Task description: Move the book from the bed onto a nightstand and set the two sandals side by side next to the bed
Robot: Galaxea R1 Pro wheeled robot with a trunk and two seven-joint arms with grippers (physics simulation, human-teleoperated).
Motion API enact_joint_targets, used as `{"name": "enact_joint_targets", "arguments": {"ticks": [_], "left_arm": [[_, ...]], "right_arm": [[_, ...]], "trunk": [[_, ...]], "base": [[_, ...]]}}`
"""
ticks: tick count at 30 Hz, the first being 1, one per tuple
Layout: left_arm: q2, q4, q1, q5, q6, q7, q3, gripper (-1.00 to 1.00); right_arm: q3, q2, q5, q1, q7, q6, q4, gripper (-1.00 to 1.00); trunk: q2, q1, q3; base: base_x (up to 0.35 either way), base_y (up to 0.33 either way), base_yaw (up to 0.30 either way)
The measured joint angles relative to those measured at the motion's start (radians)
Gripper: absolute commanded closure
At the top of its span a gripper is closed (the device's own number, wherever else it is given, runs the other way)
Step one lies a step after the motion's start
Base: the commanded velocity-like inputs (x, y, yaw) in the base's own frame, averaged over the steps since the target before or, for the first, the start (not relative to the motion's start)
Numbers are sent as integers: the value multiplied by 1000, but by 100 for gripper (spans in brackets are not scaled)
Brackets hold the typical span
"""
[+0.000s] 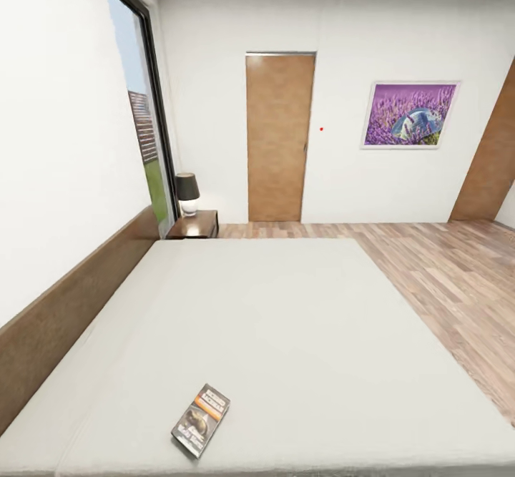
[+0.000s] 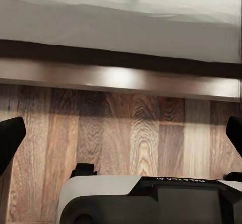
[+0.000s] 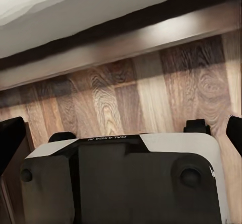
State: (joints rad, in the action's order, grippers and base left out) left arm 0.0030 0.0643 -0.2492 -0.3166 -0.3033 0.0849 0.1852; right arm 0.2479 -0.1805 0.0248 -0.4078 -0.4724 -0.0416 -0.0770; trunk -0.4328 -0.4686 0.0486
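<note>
The book (image 1: pixel 201 420) lies on the bed (image 1: pixel 286 320) (near edge); both hands (image 2: pixel 121 133) (image 3: pixel 121 133) spread apart, empty.

Each wrist view shows black, blunt fingers (image 2: pixel 10 138) (image 3: pixel 11 141) at the picture's edges and a white-and-black rounded base shell (image 2: pixel 146 199) (image 3: pixel 131 183) printed "GALAXEA AI", the right wrist one with two round black screw recesses.

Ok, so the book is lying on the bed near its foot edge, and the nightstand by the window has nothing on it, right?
Not quite. The book does lie on the bed, but the nightstand by the window carries a small lamp with a dark shade. The head view shows it.
</note>
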Motion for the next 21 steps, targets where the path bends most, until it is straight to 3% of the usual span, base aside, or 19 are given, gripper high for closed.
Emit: {"name": "enact_joint_targets", "arguments": {"ticks": [4, 15, 21], "left_arm": [[0, 0, 0, 0, 0, 0, 0, -100], [0, 1, 0, 0, 0, 0, -1, -100], [1, 1, 0, 0, 0, 1, -1, -100]], "right_arm": [[-1, 0, 0, 0, 0, 0, 0, -100], [-1, 0, 0, 0, 0, 0, -1, -100], [0, 0, 0, 0, 0, 0, -1, -100]], "trunk": [[0, 0, 0], [0, 0, 0], [0, 0, 0]], "base": [[0, 0, -198], [3, 0, -23], [178, 44, -2]]}}
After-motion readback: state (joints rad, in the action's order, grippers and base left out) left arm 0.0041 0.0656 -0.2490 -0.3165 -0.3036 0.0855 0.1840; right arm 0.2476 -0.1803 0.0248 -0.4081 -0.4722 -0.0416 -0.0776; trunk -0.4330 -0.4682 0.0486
